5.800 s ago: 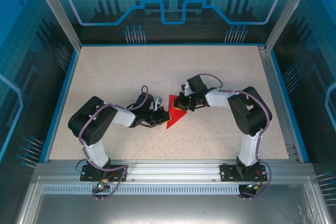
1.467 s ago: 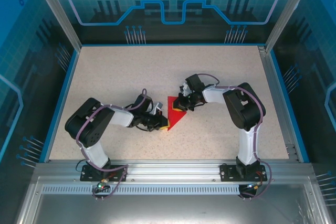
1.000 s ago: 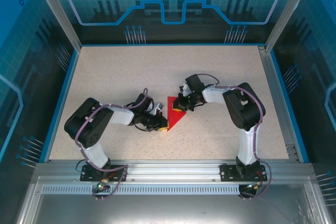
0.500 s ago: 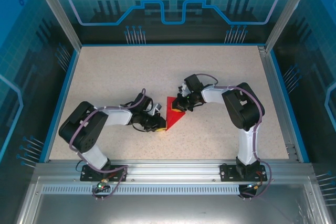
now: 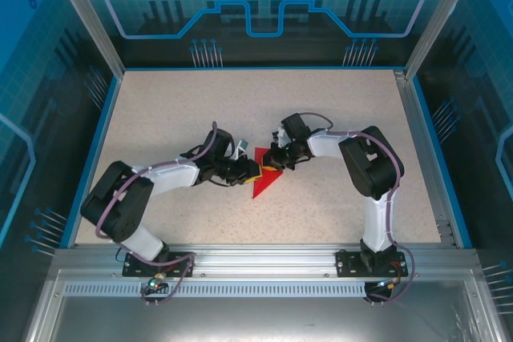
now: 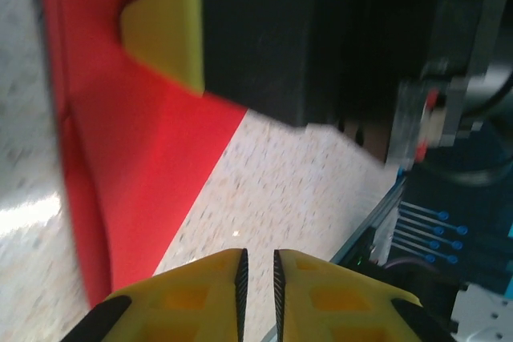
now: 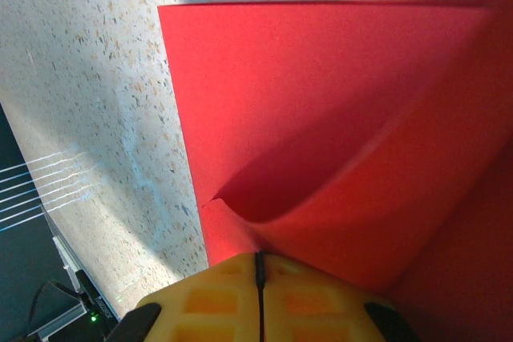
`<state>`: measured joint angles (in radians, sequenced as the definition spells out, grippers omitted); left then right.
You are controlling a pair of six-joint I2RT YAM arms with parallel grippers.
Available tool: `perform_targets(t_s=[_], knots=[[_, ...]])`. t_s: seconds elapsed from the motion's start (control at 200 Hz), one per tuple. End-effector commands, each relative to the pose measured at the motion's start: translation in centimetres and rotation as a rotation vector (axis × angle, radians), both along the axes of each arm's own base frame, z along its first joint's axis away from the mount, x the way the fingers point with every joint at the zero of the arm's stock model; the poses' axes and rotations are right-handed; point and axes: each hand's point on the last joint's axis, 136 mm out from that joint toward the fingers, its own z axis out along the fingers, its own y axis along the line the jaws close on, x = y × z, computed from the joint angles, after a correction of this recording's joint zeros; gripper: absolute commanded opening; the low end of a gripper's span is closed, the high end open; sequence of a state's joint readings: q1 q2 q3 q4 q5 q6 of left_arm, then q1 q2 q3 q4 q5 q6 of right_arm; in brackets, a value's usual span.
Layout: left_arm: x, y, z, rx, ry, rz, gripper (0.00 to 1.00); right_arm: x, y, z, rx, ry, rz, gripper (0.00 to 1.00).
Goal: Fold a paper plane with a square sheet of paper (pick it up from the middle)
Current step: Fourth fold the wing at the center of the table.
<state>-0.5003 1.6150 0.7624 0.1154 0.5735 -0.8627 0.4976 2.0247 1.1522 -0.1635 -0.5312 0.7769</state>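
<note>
Red paper [image 7: 304, 94] pinched in the clenched right pincer [image 7: 258, 268] may tear or skew off-crease if the barely parted, empty left pincer [image 6: 258, 260] snags it.

The left gripper [image 5: 253, 171] has moved toward 1 o'clock. Earlier it sat at the 8 o'clock edge of the red paper [image 5: 262, 183]; now its yellow tip lies over the paper's 9 o'clock edge, just beside the right gripper [image 5: 274, 159], and hides part of the red that showed before. The left arm [image 5: 172, 175] has stretched out to reach there. Its forearm now runs in a long, flatter line, and its bulky elbow [image 5: 112, 204] has swung toward 8 o'clock, nearer the table's near edge. Since the earliest picture the right arm's elbow [image 5: 370, 162] has shifted slightly toward 10 o'clock.
</note>
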Motion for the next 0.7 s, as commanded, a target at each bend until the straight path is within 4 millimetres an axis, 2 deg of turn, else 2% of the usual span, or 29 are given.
perform_targets(t_s=[0.0, 0.25, 0.495, 0.69], knots=[[1.5, -1.4, 0.2, -0.060, 0.016, 0.023, 0.19, -2.3, -2.8, -5.4, -0.192, 0.101, -0.020, 0.07], [0.8, -1.2, -3.6, -0.024, 0.104, 0.022, 0.18, -2.3, -2.9, -5.4, -0.194, 0.102, -0.020, 0.07], [-2.6, 0.7, -8.0, 0.092, 0.214, -0.017, 0.18, -2.5, -3.1, -5.6, -0.199, 0.108, -0.020, 0.07], [-4.5, 1.6, -9.5, 0.133, 0.267, -0.045, 0.17, -2.6, -3.2, -5.7, -0.205, 0.110, -0.023, 0.07]])
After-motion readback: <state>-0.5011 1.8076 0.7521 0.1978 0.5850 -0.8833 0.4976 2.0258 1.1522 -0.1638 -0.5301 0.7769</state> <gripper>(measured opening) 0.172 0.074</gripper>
